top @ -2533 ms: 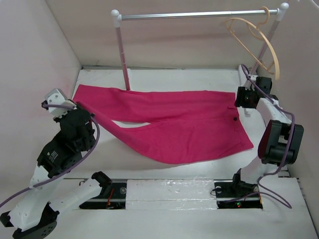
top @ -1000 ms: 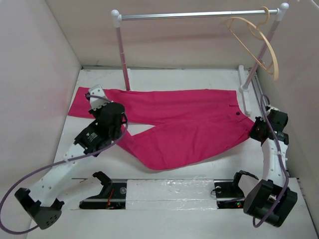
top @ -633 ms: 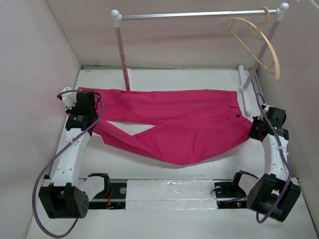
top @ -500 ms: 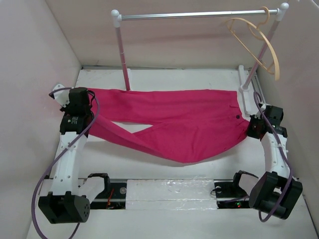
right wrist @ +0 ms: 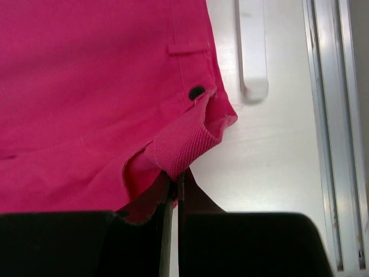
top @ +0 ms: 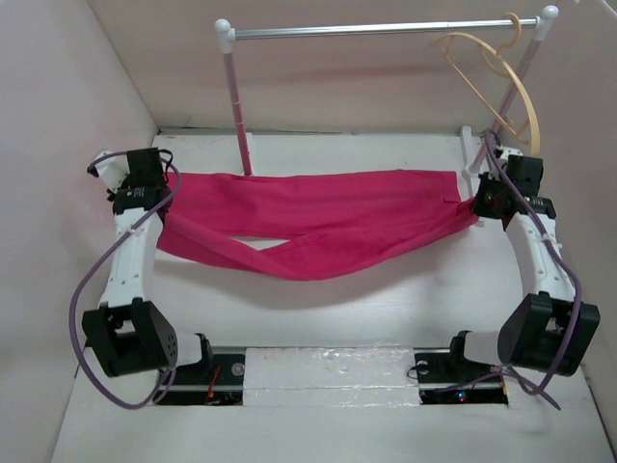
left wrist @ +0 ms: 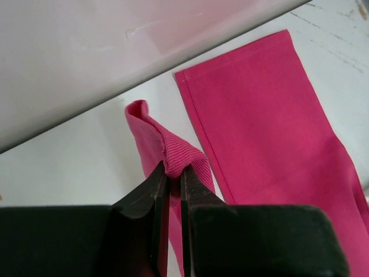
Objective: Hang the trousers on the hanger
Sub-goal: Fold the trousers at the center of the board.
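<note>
The pink trousers (top: 318,217) hang stretched across the table between my two grippers, their near half raised and sagging over the far half. My left gripper (top: 162,193) is shut on a leg hem (left wrist: 177,154), while the other leg (left wrist: 265,115) lies flat below. At the right, my right gripper (top: 476,204) is shut on the waistband edge (right wrist: 184,141), beside the dark button (right wrist: 196,92). The tan wooden hanger (top: 522,94) hangs from the right end of the rail (top: 376,30), above and behind the right gripper.
The rail frame's pink post (top: 237,106) stands behind the trousers' left part. Its white foot (right wrist: 252,46) and an aluminium track (right wrist: 328,115) lie by the right wall. Walls close in the left, right and back.
Both grippers have carried their ends of the trousers toward the back. The near leg and waist corner folded over the far half, so the cloth is now a narrower, sagging band.
</note>
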Robot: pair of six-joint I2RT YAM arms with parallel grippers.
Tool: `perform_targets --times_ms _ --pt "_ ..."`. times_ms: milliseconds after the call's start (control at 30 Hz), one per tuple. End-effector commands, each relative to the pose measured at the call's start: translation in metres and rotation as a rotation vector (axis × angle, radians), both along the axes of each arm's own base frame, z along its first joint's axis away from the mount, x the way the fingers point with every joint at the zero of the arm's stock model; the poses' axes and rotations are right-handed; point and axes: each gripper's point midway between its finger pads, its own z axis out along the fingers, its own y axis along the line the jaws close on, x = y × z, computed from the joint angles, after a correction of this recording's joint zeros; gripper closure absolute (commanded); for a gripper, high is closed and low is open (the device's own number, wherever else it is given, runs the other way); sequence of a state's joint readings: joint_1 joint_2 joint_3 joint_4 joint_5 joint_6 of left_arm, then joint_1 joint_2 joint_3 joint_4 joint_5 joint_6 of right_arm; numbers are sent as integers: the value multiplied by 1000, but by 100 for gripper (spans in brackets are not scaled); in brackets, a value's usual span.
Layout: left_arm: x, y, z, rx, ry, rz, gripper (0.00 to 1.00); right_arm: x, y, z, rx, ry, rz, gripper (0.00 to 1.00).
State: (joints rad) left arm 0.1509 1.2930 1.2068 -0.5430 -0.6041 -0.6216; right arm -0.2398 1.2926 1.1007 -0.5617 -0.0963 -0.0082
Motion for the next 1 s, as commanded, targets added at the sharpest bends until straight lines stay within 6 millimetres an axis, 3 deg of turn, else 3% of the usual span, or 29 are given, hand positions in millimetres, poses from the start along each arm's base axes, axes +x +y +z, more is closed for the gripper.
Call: perform_targets --times_ms 0,67,167,233,267,333,400,433,467,567,600,633,667,700,733,767,800,833,867,900,967 --pt "16 15 29 55 -73 64 100 38 -13 30 -82 -118 -43 100" --pt "26 18 24 59 -54 71 100 50 -12 29 -106 -131 -48 100" --pt "42 30 36 69 -71 97 100 65 -14 32 -122 -168 -54 100" --pt "49 45 19 25 -34 112 100 79 -8 36 -139 -197 -45 100" --pt "54 50 20 16 -41 122 100 86 -7 42 -159 -216 -42 100" --pt "61 54 3 17 14 131 100 98 -2 41 -215 -195 -33 100" --pt "70 55 0 7 16 131 100 111 -3 56 -236 -215 -34 100" --pt "74 56 -8 1 35 129 100 119 -1 49 -239 -195 -31 100" --pt "79 57 -6 2 22 128 100 127 -2 59 -241 -213 -36 100" --pt "95 61 -6 11 8 120 100 146 3 48 -261 -188 -27 100" --pt "100 62 -6 15 10 120 100 153 1 57 -276 -204 -28 100" --pt "106 65 -15 18 36 121 100 159 2 55 -291 -197 -30 100" --pt "114 68 -5 24 19 120 100 168 6 40 -302 -168 -19 100" --pt "120 69 -5 25 22 119 100 177 4 47 -314 -181 -28 100" --pt "126 71 -18 21 58 118 100 182 5 45 -327 -173 -30 100" --pt "135 73 -8 26 29 119 100 187 3 20 -335 -105 -26 100" --pt "141 75 -9 29 28 116 100 197 7 31 -341 -125 -35 100" --pt "148 77 -21 32 50 111 100 199 2 26 -355 -99 -57 100" --pt "155 81 -9 47 27 118 100 199 1 16 -359 -64 -55 100" --pt "156 87 -9 53 33 127 100 204 -1 4 -367 -35 -59 100" --pt "164 92 -10 63 32 145 100 209 -1 7 -390 -37 -78 100"
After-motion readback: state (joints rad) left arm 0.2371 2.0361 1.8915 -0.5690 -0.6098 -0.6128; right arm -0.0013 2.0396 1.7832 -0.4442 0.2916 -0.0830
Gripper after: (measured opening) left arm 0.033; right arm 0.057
